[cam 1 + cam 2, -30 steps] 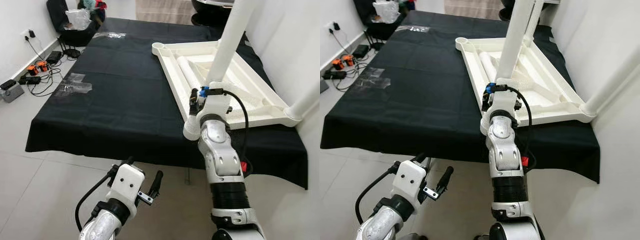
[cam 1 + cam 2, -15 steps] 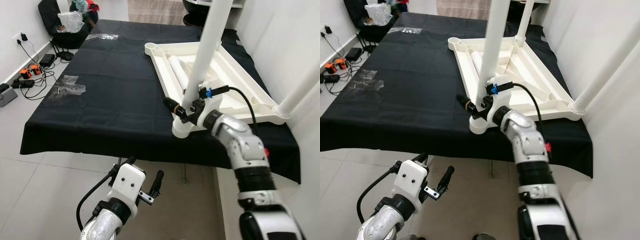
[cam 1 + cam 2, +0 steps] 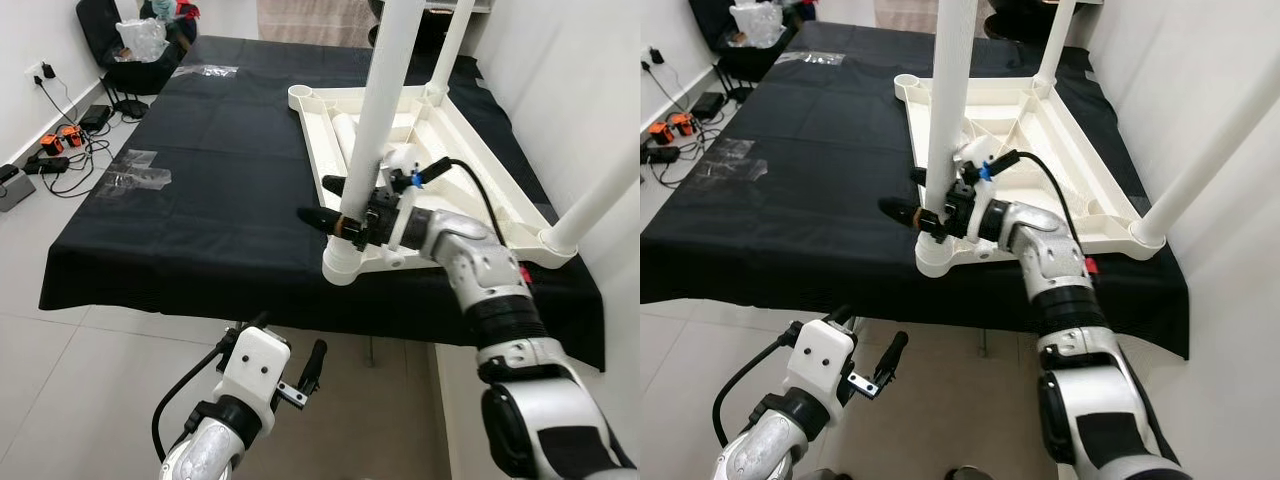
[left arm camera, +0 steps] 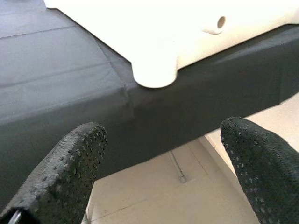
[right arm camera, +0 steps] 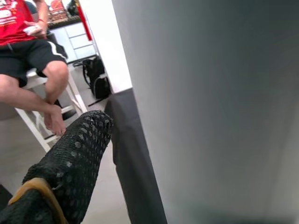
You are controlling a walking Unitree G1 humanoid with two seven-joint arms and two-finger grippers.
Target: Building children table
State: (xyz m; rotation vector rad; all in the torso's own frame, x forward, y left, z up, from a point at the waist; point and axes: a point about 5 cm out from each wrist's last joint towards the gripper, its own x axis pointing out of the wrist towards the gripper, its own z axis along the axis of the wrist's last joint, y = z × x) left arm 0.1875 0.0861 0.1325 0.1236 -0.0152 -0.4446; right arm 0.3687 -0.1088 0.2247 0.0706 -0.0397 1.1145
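The white children's table lies upside down, its tabletop (image 3: pixel 500 195) resting on black cloth. Three legs stand up from its corners: the near one (image 3: pixel 375 110), a far one (image 3: pixel 452 45) and a right one (image 3: pixel 600 200). A loose leg (image 3: pixel 347 135) lies inside the frame, near an empty corner socket (image 3: pixel 305 97). My right gripper (image 3: pixel 335 216) is open around the near leg just above its socket, with one black finger (image 3: pixel 318 216) pointing left in front of it. My left gripper (image 4: pixel 163 163) hangs open just off the near cloth edge, in front of that corner (image 4: pixel 154 70).
Black cloth (image 3: pixel 200 200) covers the work table, with plastic wrappers (image 3: pixel 140 172) on its left part. Cables and chargers (image 3: pixel 55 150) lie on the floor at left. A white wall (image 3: pixel 580 80) stands close on the right. A person (image 5: pixel 28 46) sits on a white stool beyond.
My right forearm has swung out to the right, and its gripper has turned from upright to lying sideways across the leg's base. The head view has shifted. The left arm has not moved.
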